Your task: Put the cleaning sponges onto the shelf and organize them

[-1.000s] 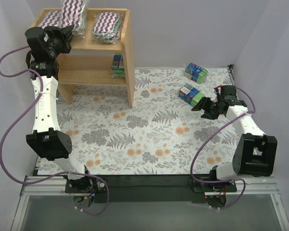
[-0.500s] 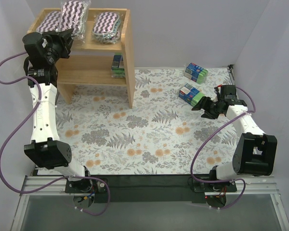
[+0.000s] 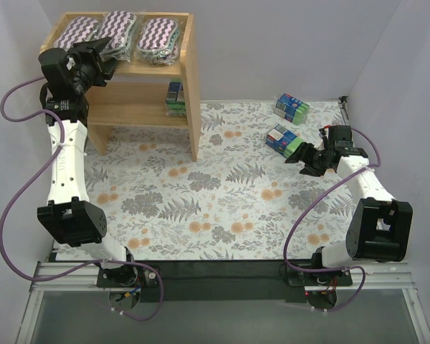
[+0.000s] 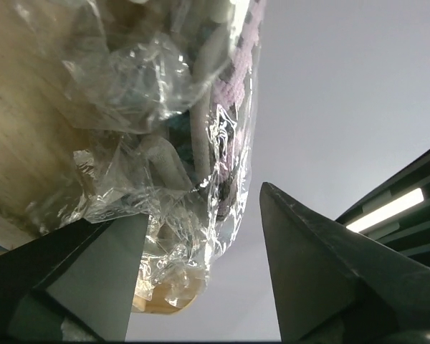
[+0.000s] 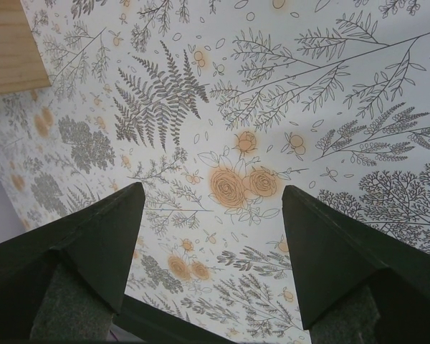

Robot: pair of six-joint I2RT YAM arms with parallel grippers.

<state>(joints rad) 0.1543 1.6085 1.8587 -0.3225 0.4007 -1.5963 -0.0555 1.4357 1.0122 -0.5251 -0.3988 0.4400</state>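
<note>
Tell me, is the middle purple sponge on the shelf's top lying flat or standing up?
Lying flat: the middle sponge shows its full zigzag face from above.

L wrist cam: wrapped sponge (image 4: 236, 107) is cut off by top edge, pattern blurred behind crinkled wrap. Top cam: near end of middle sponge (image 3: 120, 27) is partly covered by left gripper (image 3: 106, 59); lower-tier pack (image 3: 175, 97) is partly hidden by shelf (image 3: 193, 86) post, label too small to be read. R wrist cam: shelf corner is cut off at top-L edge.

Top external: high at near edge, looking down over whole table (image 3: 222, 193). Left wrist: angled upward, tight against shelf (image 3: 192, 93) top. Right wrist: low over table, shelf corner shared.
</note>
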